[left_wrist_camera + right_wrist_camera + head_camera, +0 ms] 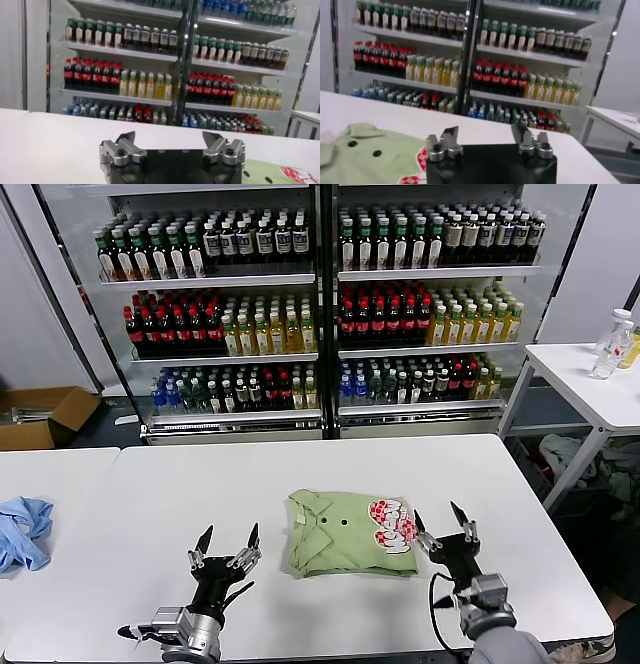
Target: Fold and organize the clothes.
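the shirt (352, 534) lies folded, soft and light; best pinched at an edge; left gripper (228, 546) and right gripper (446, 528) both gape, empty.

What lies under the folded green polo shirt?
The polo shirt lies folded on the white table, collar and print up. Its folded-under layers hide anything beneath.

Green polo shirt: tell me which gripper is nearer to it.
Right. The right gripper, jaws open, sits just beside the folded green polo shirt at its printed edge. The left gripper, also open, hovers over bare table farther from the shirt's collar side.
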You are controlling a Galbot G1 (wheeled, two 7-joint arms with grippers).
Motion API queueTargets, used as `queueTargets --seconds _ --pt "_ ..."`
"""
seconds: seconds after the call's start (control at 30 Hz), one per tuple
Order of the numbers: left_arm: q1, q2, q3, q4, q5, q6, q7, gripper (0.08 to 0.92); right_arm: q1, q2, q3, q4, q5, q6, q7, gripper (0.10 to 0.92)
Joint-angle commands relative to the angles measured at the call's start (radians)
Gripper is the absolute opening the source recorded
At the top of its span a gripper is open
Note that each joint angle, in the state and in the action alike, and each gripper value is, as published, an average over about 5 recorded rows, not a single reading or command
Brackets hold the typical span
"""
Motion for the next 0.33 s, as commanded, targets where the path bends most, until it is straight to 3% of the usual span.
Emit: queueTargets --seconds 0.03,0.17,0.33 --pt "0.031 0.003 0.001 -0.046 0.006 0.003 0.002 0.823 -0.212 0.028 0.082 0.149 -0.059 0.084 0.001 0.741" --pt "0.044 0.003 0.003 -0.062 0.009 0.006 0.005 0.822 -0.221 0.037 0.080 0.150 -0.066 0.085 0.001 0.814" --pt "0.053 0.004 0.002 -0.076 0.014 0.018 0.007 0.823 -0.216 0.047 0.079 0.150 -0.067 0.087 0.005 0.822"
